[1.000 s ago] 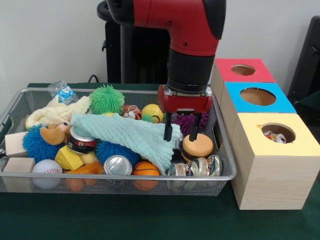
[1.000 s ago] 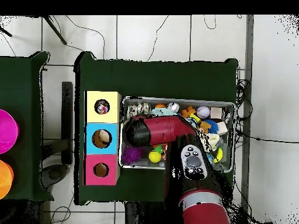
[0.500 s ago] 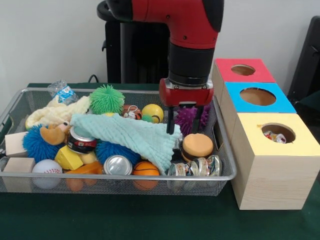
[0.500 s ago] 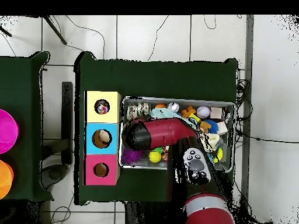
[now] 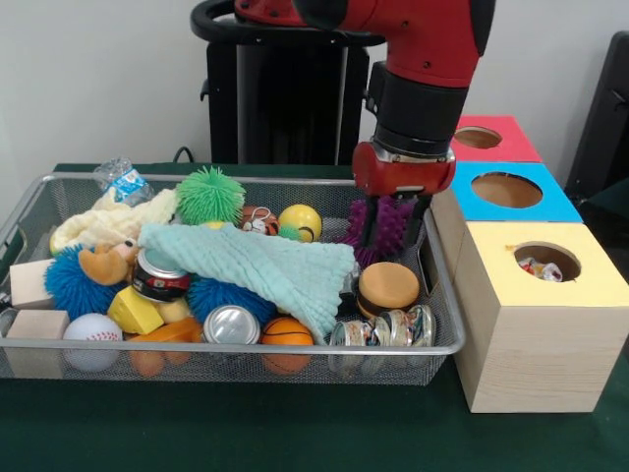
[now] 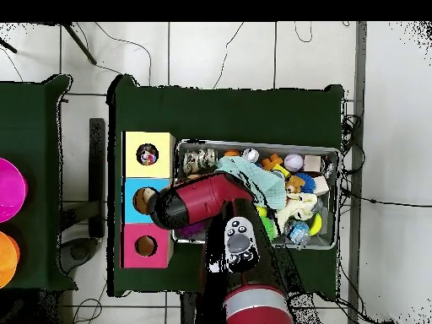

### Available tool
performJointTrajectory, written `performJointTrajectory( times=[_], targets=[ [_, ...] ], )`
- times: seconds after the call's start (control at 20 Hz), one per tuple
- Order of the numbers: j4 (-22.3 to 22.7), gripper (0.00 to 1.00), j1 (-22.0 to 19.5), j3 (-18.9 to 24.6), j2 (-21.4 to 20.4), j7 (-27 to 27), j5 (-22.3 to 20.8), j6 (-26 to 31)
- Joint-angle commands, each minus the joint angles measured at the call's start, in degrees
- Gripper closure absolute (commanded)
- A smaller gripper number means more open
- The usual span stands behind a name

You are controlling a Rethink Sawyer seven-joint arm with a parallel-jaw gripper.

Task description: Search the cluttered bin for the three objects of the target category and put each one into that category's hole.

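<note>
Green-clothed table [image 5: 295, 438], crowded wire mesh bin [image 5: 236, 346], gripper [image 5: 394, 228] open over purple spiky ball [image 5: 385, 228].
Fingers [image 5: 370, 230] would close on soft spikes only, so it may slip or snag the bin rim at right.

From my station, the front view was lit evenly and softly, with no hard shadows on the wall. The light seemed to come from above: the arm [image 5: 423, 39] showed pale highlights on its red shell, and the tops of the crushed cans [image 5: 385, 327] gave small glints. A weak shadow lay under the bin [image 5: 236, 366] on the dark table [image 5: 295, 433]. Fine details looked slightly soft. In the overhead view the white floor [image 6: 253, 51] was very bright, while the table stayed dark and its small things were hard for me to read.
</note>
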Motion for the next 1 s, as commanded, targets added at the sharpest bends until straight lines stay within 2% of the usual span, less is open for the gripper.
performJointTrajectory(
  times=[0.05,0.35,0.65,0.85,1.0],
  targets=[
    [2.89,0.0,-1.03,-1.48,-2.44,-3.61,-3.91,8.23],
    [3.97,0.0,-1.51,-1.4,-4.61,-4.9,-4.9,9.41],
    [1.63,0.0,-4.13,-0.46,-2.51,-7.22,-7.64,7.0],
    [-1.27,0.0,-2.56,-2.42,0.46,-2.63,-11.01,2.57],
    [-2.29,0.0,-2.88,-2.4,1.64,-1.64,-12.26,1.1]
  ],
)
